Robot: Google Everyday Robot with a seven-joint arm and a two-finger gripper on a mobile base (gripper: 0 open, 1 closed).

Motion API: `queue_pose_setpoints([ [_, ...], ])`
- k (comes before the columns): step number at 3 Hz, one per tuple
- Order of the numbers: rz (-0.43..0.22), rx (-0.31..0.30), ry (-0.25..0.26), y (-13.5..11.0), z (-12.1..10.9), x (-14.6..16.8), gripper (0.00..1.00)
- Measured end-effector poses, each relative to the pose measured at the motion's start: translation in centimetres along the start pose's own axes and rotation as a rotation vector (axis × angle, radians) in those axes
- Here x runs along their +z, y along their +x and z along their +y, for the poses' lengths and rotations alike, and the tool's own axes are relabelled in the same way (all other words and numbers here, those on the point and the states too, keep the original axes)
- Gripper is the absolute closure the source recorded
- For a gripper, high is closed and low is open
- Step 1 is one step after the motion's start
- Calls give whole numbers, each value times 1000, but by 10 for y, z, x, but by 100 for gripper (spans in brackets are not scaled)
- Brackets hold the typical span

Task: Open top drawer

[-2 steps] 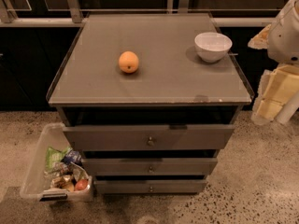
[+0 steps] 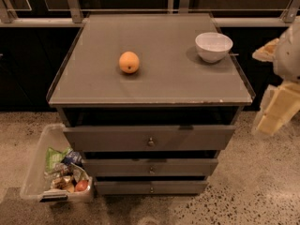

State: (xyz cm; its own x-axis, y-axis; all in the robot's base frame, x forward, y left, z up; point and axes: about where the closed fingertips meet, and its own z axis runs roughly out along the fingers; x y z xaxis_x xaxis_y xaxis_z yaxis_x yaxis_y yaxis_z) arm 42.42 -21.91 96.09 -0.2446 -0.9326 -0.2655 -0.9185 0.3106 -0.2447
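Note:
The top drawer (image 2: 150, 138) is the widest of three grey fronts on a grey cabinet, with a small round metal knob (image 2: 151, 142) at its middle. A dark gap shows between its front and the cabinet top. Below it are two narrower drawer fronts (image 2: 150, 167). My gripper (image 2: 277, 110) is a cream-coloured shape at the right edge of the camera view. It is off the cabinet's right side above the height of the cabinet top and touches nothing.
An orange (image 2: 129, 62) and a white bowl (image 2: 213, 46) sit on the cabinet top (image 2: 154, 86). A clear plastic bin (image 2: 35, 172) with snack packets stands on the speckled floor at the cabinet's left. A dark railing wall runs behind.
My arm at the right edge has sunk a little lower. The cabinet, the drawers, the orange and the bowl have not moved.

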Motion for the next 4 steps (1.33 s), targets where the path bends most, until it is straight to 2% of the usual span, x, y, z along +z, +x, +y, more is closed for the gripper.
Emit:
queue_pose_setpoints([
  [1,-122,141,-16,24,39,34,0],
  [2,-249,307,-47,46,79,81,0],
  [3,-336,387,-142,54,109,151,0],
  [4,-340,394,-154,55,112,157,0],
])
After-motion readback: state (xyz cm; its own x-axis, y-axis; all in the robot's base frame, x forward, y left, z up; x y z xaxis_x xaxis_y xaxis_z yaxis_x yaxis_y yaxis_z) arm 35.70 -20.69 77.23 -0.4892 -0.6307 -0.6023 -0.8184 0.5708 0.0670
